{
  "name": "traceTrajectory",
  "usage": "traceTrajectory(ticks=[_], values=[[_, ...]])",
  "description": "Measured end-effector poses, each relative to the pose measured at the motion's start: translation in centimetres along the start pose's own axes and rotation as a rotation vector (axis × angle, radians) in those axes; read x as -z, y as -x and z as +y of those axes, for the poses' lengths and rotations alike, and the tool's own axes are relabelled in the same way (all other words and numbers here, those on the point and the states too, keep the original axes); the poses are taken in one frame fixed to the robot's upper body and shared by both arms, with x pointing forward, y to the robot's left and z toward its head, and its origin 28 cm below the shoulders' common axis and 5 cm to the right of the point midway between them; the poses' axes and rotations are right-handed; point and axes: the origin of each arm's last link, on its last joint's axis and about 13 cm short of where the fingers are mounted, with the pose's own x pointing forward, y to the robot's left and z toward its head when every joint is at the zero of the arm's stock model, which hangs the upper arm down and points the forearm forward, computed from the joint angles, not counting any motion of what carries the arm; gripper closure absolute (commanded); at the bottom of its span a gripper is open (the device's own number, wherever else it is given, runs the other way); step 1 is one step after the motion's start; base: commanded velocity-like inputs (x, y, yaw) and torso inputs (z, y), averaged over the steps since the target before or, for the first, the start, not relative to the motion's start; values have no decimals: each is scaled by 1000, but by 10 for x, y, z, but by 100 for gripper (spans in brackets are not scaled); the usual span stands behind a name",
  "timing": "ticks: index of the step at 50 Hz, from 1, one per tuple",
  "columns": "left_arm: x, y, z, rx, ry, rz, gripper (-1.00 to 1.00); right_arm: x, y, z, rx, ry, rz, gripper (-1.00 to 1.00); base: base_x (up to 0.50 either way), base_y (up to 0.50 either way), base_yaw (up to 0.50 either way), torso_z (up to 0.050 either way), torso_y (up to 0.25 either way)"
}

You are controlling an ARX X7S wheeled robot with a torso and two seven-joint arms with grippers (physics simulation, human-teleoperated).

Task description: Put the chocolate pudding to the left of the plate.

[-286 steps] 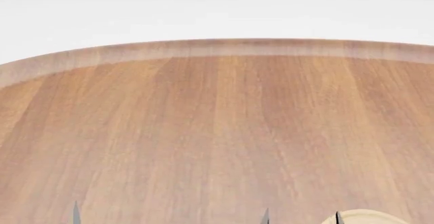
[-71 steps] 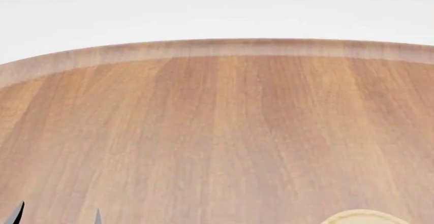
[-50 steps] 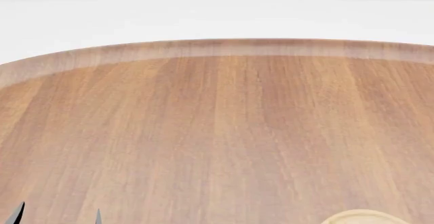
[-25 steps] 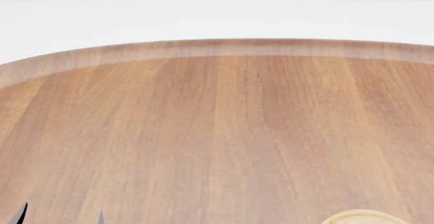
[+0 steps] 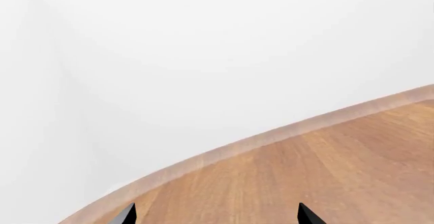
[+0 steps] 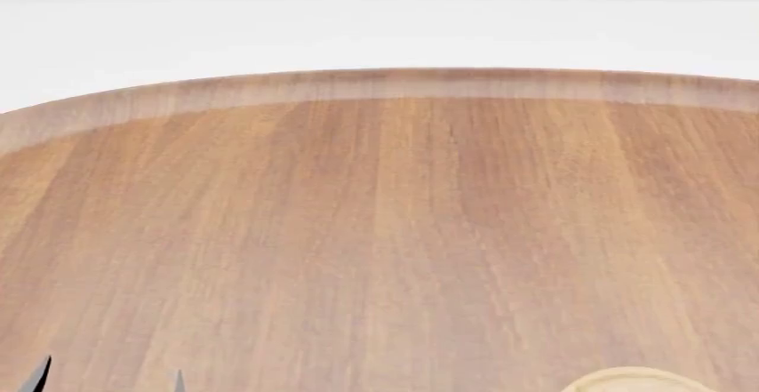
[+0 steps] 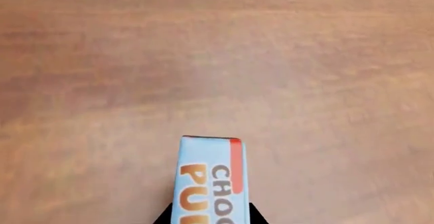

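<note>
Seen from the right wrist: the pudding [image 7: 209, 181], a light-blue carton with orange lettering and a red strip along one edge, clamped between two dark tips of the right gripper [image 7: 209, 215], jaws closed narrowly against its sides (only the tips show at the frame edge). Carton appears lifted clear of the wooden surface [image 7: 217, 56], with bare wood grain filling the rest of that view; exact height above the wood impossible to tell. From the head view: a wide round surface [image 6: 379, 232] with a paler rim curving across the far side, white background beyond. At the lower right edge of that view, just a sliver of the plate [image 6: 635, 380], pale wood, mostly cut off by the frame. At the lower left edge, two dark fingertips [image 6: 39, 376] of the left gripper [image 6: 109, 381], set apart with bare wood between them. From the left wrist: the same left gripper [image 5: 215, 215], two black tips well apart, jaws wide and holding nothing, poised over the surface [image 5: 326, 173] near its curved rim. Pudding and right gripper not visible in the head view, so position relative to the plate cannot be told.
</note>
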Motion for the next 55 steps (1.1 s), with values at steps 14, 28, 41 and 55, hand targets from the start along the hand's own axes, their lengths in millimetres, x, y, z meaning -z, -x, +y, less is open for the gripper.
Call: traceTrajectory(ticks=[14, 28, 41, 55], values=[[0, 0, -1, 5, 1, 1, -100, -24, -7, -17, 19, 37, 10, 100, 1, 1, 1, 0, 0], [0, 0, -2, 11, 3, 2, -100, -44, -11, -39, 59, 82, 7, 100, 0, 0, 0, 0, 0], [1, 0, -2, 15, 1, 4, -100, -50, -14, -66, 135, 64, -2, 100, 0, 0, 0, 0, 0], [2, 0, -4, 7, -19, -3, -100, -52, -25, -93, 176, 45, -5, 100, 0, 0, 0, 0, 0]])
